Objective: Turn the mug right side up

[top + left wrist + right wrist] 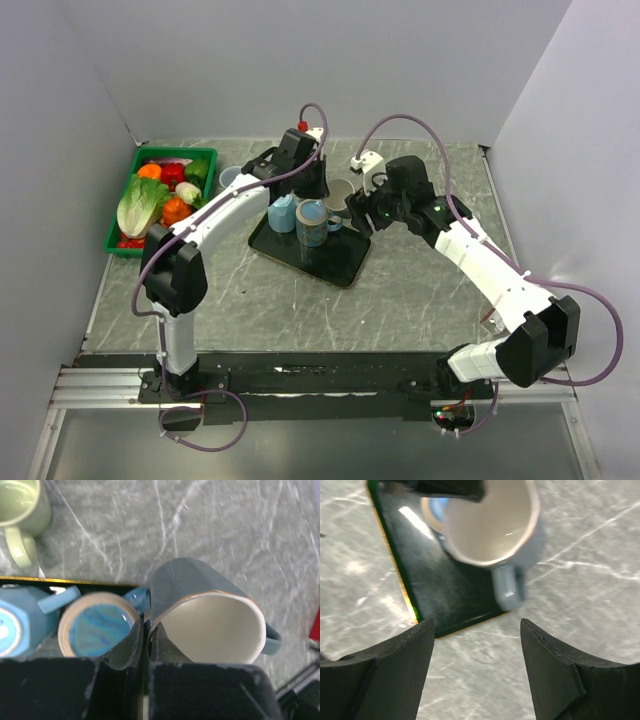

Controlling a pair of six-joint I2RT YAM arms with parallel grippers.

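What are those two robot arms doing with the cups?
The left tool is pinched shut on the rim of a grey-blue mug. It holds the mug with the opening facing up, at the edge of the black tray. The right tool is open and hangs just above the mug's handle, not touching it. Another blue mug sits on the tray beside it.

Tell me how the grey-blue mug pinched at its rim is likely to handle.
The mug looks like glazed ceramic, so probably rigid and breakable. The left gripper pinches one spot of its rim, so it may swing or slip on the glaze. Its faceted sides and handle should limit rolling.
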